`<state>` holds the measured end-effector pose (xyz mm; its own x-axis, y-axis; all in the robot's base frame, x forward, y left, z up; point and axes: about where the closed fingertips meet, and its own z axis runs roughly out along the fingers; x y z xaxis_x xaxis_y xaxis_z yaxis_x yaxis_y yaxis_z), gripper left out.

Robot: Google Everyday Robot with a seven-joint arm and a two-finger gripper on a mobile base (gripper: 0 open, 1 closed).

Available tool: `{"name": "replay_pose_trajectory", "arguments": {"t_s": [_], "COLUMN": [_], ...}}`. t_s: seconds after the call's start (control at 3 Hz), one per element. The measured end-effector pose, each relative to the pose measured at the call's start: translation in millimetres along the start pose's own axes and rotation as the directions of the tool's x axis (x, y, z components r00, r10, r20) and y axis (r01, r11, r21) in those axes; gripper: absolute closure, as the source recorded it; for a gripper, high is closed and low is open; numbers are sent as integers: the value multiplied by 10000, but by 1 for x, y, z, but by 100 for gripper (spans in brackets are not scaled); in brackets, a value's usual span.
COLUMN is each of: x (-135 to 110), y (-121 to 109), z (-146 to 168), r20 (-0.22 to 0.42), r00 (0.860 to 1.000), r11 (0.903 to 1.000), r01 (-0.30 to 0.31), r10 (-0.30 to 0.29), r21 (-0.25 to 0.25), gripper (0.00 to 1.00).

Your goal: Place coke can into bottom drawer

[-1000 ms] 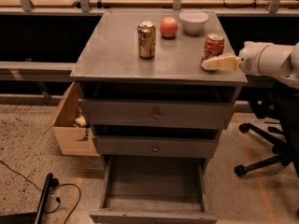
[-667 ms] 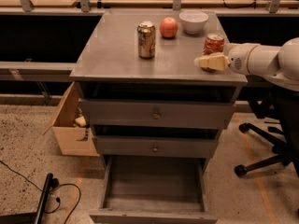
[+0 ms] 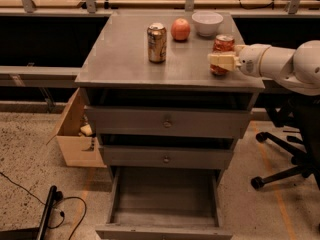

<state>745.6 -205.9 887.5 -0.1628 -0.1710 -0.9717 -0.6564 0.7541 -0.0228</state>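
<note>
And here is the gripper (image 3: 221,61), reaching in from the right on its white arm (image 3: 272,61), level with the cabinet top (image 3: 120,59). The coke can (image 3: 223,42) stands upright between its fingers, at the right edge of the top, with its lower half hidden by the pale claw. That claw is partly open, but whether it has hold of the can cannot be told.

Off to the gripper's left stands a gold can (image 3: 156,43), well apart. Farther back and to the left sits an apple (image 3: 180,29), and a white bowl (image 3: 207,23) lies just beyond the coke can.

Straight down below the gripper, the two upper drawers (image 3: 167,122) are pushed in. Lower still and to its left, the bottom drawer (image 3: 165,199) is pulled out wide. A cardboard box (image 3: 75,136) sits on the floor far left, and an office chair (image 3: 287,159) is under the arm.
</note>
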Motion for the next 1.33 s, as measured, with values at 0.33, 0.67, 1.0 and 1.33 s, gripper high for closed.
{"name": "replay_pose_trajectory", "arguments": {"t_s": [0.33,0.67,1.0,1.33], "x": [-11,2,6,6], "y": [3,25,47,47], "z": [-32,-66,-68,-68], "r20": [362,787,573,574], "r00": [9993,9953,9970,9970], "r11": [9968,9703,9482,9480], "r01": [-28,-363,-316,-316], "r10": [58,567,523,524], "r21": [-803,-2390,-3161,-3166], "gripper": [95,100,100,100]}}
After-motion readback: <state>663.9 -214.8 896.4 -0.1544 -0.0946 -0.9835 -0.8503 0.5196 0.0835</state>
